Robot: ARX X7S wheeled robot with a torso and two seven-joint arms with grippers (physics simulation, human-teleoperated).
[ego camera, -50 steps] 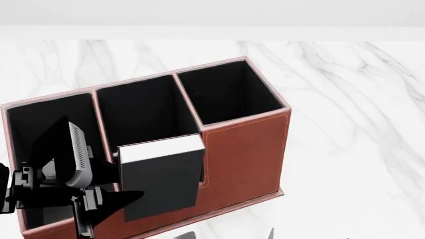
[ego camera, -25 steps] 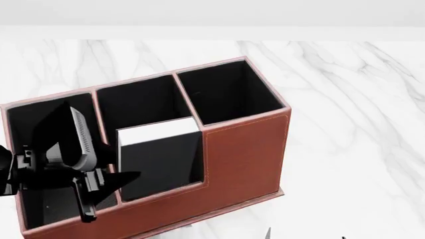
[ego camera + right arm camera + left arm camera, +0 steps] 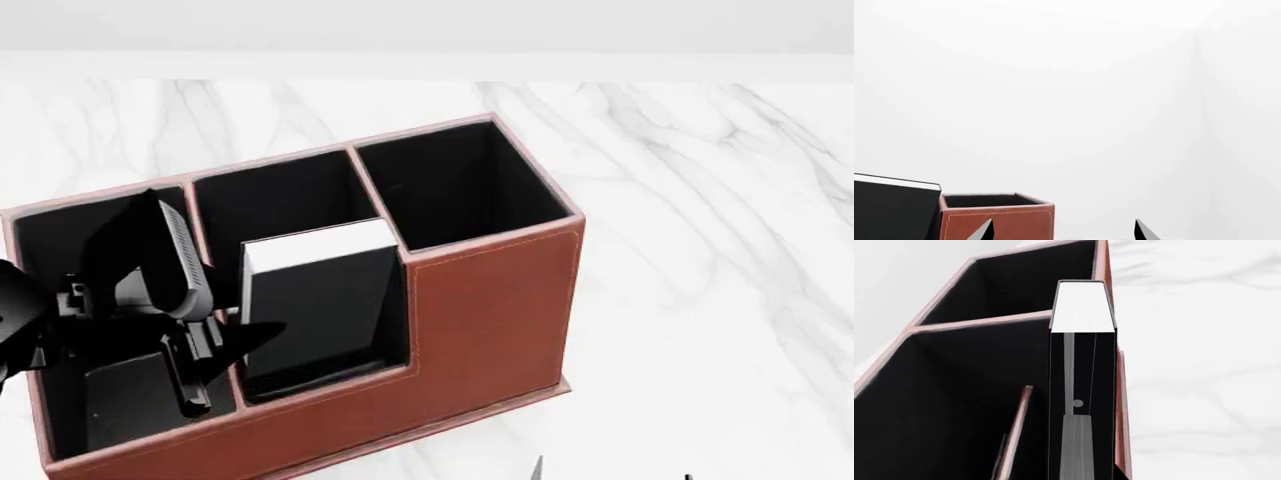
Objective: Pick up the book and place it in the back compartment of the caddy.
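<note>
The black book (image 3: 320,310) with white page edges stands upright in the caddy's (image 3: 494,300) small low-walled front compartment (image 3: 334,384), in the middle column on my near side. Its top rises above the low wall. My left gripper (image 3: 230,358) reaches in over the long left cell and is shut on the book's left edge. In the left wrist view the book (image 3: 1081,305) stands edge-on along the caddy's outer wall (image 3: 1122,405). My right gripper (image 3: 1063,231) is open and empty, low beside the caddy's tall corner (image 3: 997,220); the book (image 3: 894,210) shows at that view's edge.
The caddy sits on a white marble table (image 3: 721,250). The tall square cell (image 3: 454,185) and the other middle cell (image 3: 280,200) hold nothing. The long left cell (image 3: 54,240) is partly hidden by my left arm. A white wall runs behind.
The left gripper has lowered the book from above the caddy's near wall down into the small cell. In the last half second gripper and book top shifted slightly away from me.
</note>
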